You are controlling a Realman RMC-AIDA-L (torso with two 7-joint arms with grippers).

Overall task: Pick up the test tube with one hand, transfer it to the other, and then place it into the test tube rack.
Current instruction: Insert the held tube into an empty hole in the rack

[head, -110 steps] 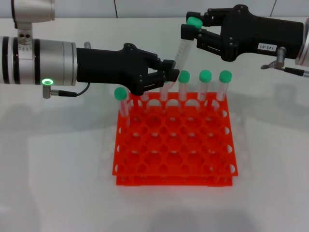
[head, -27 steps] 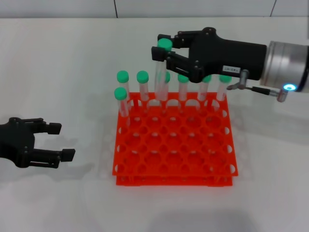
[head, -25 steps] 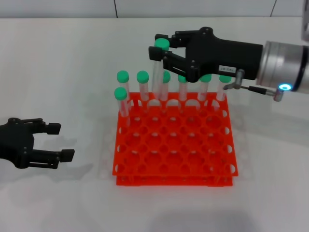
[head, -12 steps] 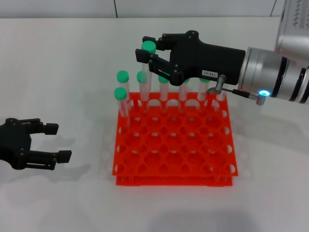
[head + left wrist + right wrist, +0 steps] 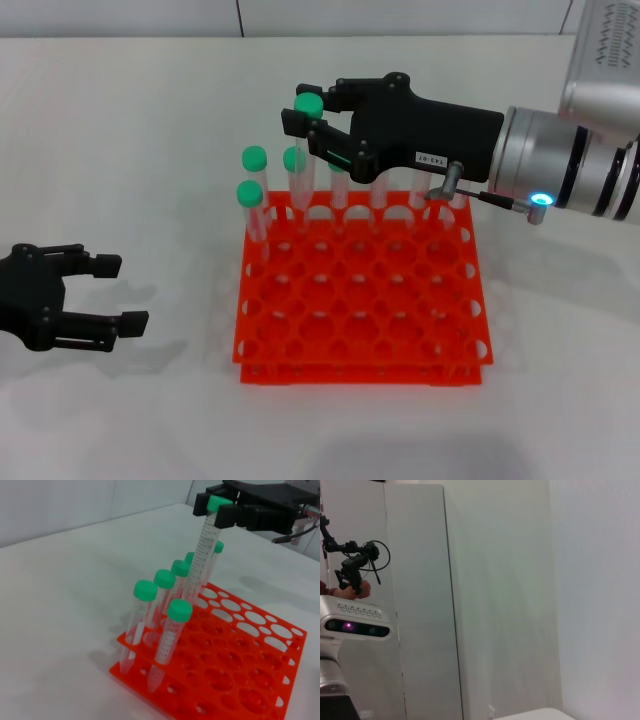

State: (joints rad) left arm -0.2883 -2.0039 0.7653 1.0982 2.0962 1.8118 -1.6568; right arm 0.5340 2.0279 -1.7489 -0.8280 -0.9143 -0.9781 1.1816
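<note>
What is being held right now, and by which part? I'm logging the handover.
The right gripper holds a test tube by its green-capped top; the left gripper holds nothing.

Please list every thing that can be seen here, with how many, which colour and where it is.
table: one, white, under everything.
test tube rack: one, orange-red, middle of the table.
racked tubes: seven as far as can be seen, clear with green caps, along the rack's far side; some caps hidden behind the right gripper.
held test tube: one, clear with green cap, upright, lower end at the rack's far row.
left gripper: one, black, open, low beside the rack on the left.
right gripper: one, black with white label, shut on the held test tube near its cap.
</note>
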